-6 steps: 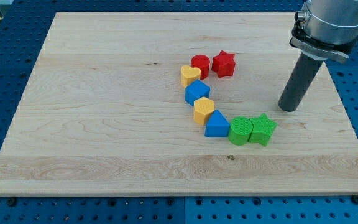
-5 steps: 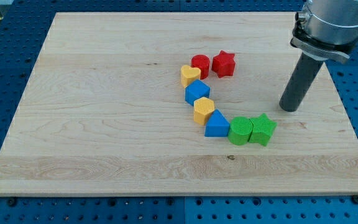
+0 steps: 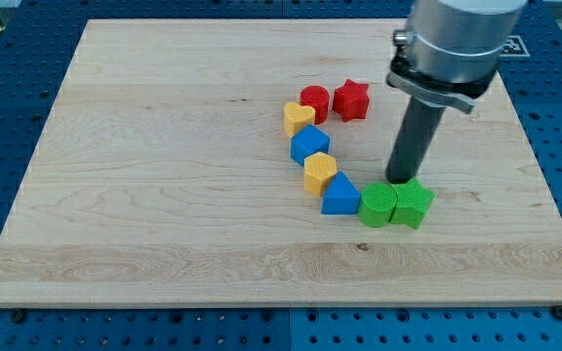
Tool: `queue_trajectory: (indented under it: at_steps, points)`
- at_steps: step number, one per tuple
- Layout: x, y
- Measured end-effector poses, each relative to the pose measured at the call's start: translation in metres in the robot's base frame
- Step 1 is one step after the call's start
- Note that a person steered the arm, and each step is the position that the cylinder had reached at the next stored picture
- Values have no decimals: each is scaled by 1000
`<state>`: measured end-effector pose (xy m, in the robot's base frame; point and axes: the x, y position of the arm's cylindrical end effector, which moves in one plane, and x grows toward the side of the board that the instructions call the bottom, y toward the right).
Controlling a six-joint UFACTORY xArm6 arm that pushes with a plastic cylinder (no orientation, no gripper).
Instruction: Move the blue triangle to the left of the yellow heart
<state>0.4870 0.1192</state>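
The blue triangle (image 3: 340, 195) lies near the board's middle, touching a yellow block (image 3: 319, 173) on its upper left and a green round block (image 3: 377, 206) on its right. The yellow heart (image 3: 299, 118) sits higher up, left of a red round block (image 3: 314, 101). My tip (image 3: 399, 180) stands just above the green round block and the green star (image 3: 413, 202), a short way to the right of the blue triangle.
A blue block (image 3: 309, 144) sits between the yellow heart and the lower yellow block. A red star (image 3: 351, 98) lies right of the red round block. The blocks form a curved chain on the wooden board (image 3: 164, 195).
My tip has moved left and slightly down, from open board at the right to just above the two green blocks. No block has moved.
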Motion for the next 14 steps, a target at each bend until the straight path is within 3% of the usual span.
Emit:
queue_trajectory:
  at_steps: [3, 5, 7, 9, 10, 13, 14]
  points:
    - [36, -74]
    - [37, -131]
    - [56, -86]
    - [104, -77]
    - [87, -124]
    - [-27, -226]
    - [-18, -222]
